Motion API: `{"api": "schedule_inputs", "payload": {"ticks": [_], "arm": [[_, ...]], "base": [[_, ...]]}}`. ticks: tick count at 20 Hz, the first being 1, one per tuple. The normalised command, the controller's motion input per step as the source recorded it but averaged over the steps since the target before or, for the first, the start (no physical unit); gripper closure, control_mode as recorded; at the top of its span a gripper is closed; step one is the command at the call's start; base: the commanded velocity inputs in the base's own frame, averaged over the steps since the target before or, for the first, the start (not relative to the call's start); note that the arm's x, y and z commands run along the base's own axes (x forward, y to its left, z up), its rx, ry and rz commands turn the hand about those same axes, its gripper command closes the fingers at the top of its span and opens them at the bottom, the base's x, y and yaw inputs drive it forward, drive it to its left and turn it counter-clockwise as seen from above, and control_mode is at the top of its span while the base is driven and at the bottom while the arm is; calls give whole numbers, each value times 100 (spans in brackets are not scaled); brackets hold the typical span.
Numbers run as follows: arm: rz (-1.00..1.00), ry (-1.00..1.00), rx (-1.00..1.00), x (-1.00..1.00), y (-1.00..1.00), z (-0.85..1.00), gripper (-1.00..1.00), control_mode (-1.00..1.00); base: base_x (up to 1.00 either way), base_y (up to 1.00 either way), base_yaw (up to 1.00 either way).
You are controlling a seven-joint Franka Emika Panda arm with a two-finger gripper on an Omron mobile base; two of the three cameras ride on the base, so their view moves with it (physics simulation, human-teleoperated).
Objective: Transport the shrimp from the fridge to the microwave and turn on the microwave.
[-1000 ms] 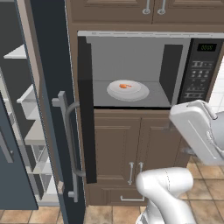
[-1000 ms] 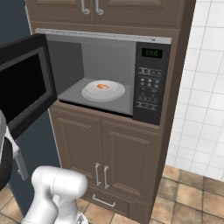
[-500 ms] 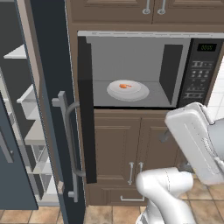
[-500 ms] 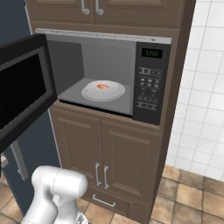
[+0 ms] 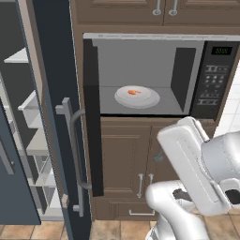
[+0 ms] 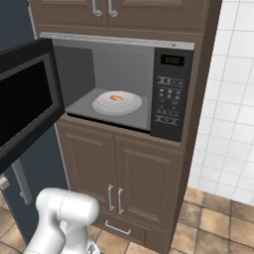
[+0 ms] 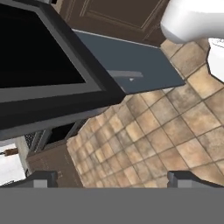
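Fingers point(image 7: 41, 179) standing wide apart, gripping nothing, over tiled floor point(image 7: 175, 140); shrimp point(image 5: 134, 92) lying on plate point(image 5: 140, 99) inside open microwave point(image 5: 206, 70), long axis running left-right.

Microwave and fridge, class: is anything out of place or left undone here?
Both doors stand open. The microwave door hangs wide, with the shrimp on the white plate inside. The fridge door is open too, its shelves exposed. Nothing is spilled or damaged.
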Motion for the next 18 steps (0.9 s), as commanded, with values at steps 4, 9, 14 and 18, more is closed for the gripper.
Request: {"api": "schedule_inputs", "payload": {"ticks": [4, 9, 14, 18], "arm": [[-3, 2, 0, -24, 36, -3, -100, -100], [0, 0, 0, -10, 42, -2, -100, -100], [0, -1, 0, 10, 40, 0, -100, -100], [-3, -3, 0, 33, 41, 0, -100, -100]], "base": [[0, 0, 0], [0, 0, 0], [0, 0, 0], [0, 0, 0]]}}
